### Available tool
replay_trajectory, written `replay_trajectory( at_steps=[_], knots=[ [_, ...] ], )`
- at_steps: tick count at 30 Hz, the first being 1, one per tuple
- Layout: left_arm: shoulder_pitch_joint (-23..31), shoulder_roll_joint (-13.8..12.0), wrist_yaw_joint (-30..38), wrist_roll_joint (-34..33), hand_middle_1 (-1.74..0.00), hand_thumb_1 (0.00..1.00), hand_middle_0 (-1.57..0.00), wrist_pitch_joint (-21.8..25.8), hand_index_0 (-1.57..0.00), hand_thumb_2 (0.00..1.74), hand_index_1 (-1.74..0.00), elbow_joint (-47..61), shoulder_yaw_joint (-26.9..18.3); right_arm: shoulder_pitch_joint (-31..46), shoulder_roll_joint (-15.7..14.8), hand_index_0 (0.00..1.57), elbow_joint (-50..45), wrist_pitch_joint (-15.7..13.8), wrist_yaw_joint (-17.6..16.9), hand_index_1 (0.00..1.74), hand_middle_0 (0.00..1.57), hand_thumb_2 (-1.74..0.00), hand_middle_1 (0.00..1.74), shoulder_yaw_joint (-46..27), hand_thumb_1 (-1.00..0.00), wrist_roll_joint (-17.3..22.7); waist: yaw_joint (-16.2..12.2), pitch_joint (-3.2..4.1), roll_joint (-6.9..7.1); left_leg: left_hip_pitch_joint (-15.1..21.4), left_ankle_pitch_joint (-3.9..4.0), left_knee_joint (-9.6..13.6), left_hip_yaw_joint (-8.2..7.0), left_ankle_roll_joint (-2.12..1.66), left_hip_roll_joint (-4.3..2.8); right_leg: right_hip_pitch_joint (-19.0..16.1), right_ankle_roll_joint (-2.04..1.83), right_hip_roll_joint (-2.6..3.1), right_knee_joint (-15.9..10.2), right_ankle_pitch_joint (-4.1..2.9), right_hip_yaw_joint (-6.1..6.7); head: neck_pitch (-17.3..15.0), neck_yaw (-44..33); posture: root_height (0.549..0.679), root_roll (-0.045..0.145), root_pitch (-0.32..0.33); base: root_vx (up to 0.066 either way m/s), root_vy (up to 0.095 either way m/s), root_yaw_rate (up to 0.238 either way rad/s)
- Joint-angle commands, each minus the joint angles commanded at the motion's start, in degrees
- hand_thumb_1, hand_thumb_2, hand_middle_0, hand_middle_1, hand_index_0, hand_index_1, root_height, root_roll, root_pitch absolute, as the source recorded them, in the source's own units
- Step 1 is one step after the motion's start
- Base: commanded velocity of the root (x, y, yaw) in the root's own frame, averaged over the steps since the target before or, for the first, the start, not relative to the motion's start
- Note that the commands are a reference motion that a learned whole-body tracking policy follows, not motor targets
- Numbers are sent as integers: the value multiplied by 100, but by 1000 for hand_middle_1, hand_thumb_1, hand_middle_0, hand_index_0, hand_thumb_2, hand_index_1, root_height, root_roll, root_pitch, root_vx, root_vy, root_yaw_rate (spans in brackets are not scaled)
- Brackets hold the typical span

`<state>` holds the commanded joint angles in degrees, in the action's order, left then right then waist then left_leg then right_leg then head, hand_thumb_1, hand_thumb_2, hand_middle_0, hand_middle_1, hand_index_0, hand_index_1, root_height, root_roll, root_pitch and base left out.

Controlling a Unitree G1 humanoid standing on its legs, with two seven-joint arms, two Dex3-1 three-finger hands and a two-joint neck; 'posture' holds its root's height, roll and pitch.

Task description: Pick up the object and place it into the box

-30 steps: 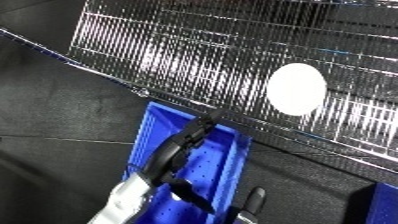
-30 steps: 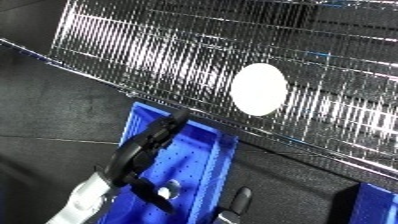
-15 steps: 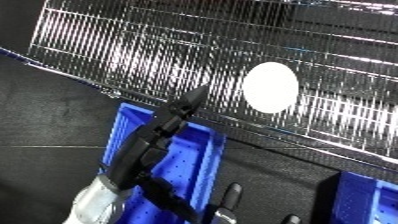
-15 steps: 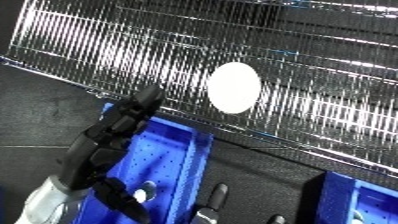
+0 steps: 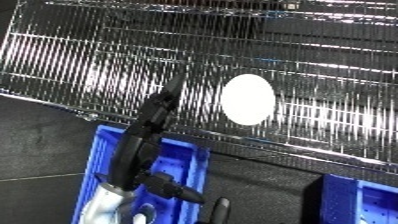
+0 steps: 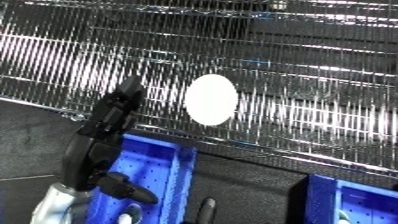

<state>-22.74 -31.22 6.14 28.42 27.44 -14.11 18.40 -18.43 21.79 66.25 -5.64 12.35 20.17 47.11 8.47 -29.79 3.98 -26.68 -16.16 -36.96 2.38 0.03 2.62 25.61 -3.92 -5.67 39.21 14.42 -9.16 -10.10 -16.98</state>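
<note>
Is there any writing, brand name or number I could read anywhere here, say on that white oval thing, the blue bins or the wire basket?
None: no readable text shows in either view.
White oval object: plain, no marks.
Blue bin and second blue bin: no label visible.
Wire basket: bare metal, no tag.
Left hand: black, no lettering.

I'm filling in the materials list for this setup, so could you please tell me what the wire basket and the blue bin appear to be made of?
The wire basket looks like bright metal, perhaps chromed or polished steel: thin parallel wires throw sharp white glints. The blue bin looks like moulded plastic: uniform saturated colour, a smooth rim with a soft sheen and small perforations in its floor.
</note>
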Motion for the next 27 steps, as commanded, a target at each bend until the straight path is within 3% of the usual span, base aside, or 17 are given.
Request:
replay_trajectory(
  at_steps=[11, 27],
  knots=[
    [-441, 164, 636, -485, 0, 0, 0, 83, 0, 0, 0, -733, -89, -86, 28, 0, -77, -3, 71, 0, 0, 0, 0, 93, 0, -78, -204, 0, 137, -210, -78, -198, -81, 18, -98, 247, 12, 111, 133, 14, 113, 183, -354, 640, 9, 73, -1, 24, -98],
    [-1112, 332, 709, -664, 0, 0, 0, 1, 0, 0, 0, -1908, 98, -272, 0, 0, -273, 132, 3, 0, 0, 0, 0, 270, 0, -56, -489, 0, 301, -518, -110, -333, -153, -4, -253, 599, 5, 247, 240, -1, 211, 607, -620, 636, 0, 107, -12, 7, -65]
  ],
)
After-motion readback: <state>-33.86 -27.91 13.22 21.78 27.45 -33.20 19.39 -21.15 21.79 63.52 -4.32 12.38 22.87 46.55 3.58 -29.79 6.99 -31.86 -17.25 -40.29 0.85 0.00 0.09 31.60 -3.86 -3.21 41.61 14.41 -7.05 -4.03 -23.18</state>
